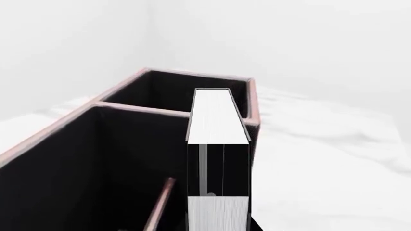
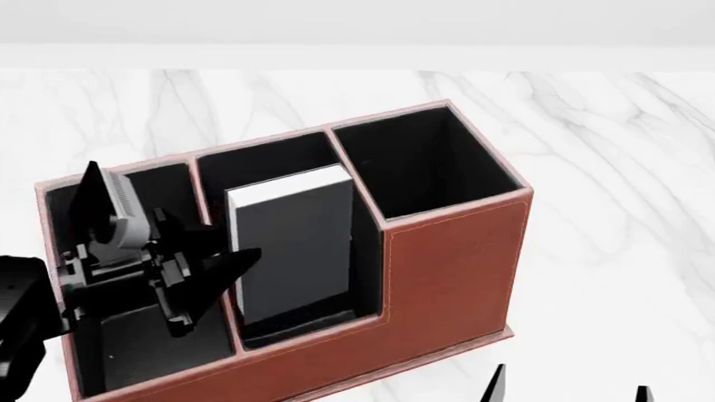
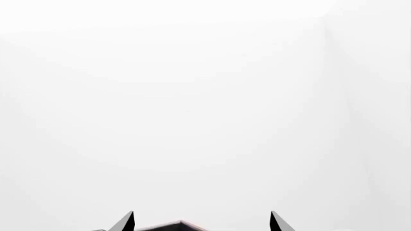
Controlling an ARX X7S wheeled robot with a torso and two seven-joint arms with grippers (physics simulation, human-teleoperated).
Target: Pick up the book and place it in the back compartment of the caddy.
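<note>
Starting big: parked on the marble counter (image 2: 604, 167), the reddish-brown caddy (image 2: 447, 260), open tops facing up so stuff can drop straight in.

Then the book (image 2: 296, 243): held by the left pincer, partly lowered into the middle pocket, tipped a little, right beside the tall square pocket. Probably leaning like that because of the way the pincer holds it. Looks like the low-walled pocket, so likely the back compartment, but can't say for sure from here.

Next, the left pincer (image 2: 218, 289): hovering over the neighbouring pocket, pointed at the book's edge, fingers closed on the book. Reads like a lowering-in, still holding on. Upper tip against the cover.

Smallest: the right pincer (image 3: 202, 222), just two tips, wide apart, empty, parked off the caddy's near corner and out of the way.
</note>
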